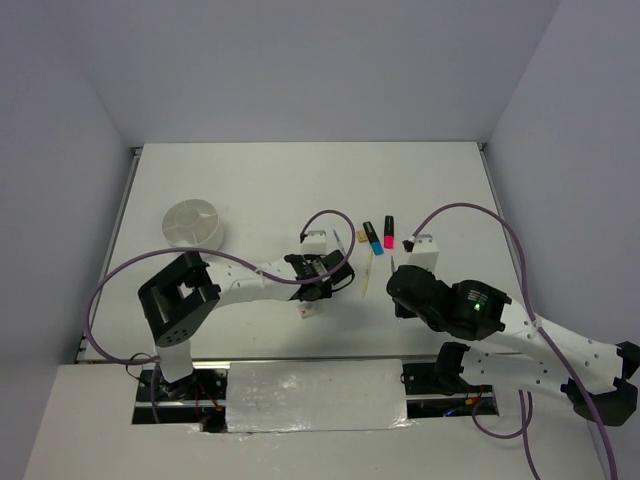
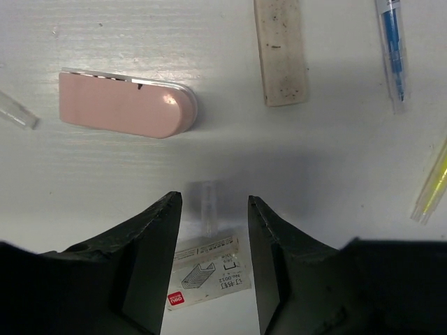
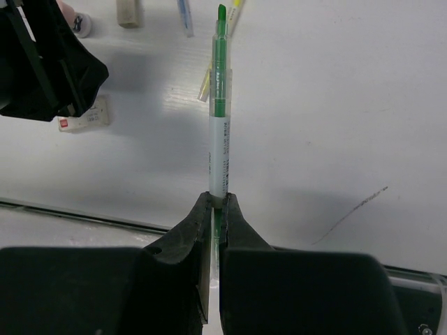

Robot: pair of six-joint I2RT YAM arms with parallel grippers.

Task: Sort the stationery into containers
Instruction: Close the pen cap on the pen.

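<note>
A green pen (image 3: 219, 139) is pinched by its end in the closed right gripper (image 3: 218, 200) — light, stiff, slick; a mid-barrel hold is judged steadier. On the table (image 2: 314, 153), a small labelled box (image 2: 209, 276) is straddled by the half-open, empty left gripper (image 2: 214, 202).

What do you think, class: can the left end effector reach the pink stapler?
Probably yes: the open left end effector sits short of the pink rounded stapler, bare table between, nothing on top.
</note>
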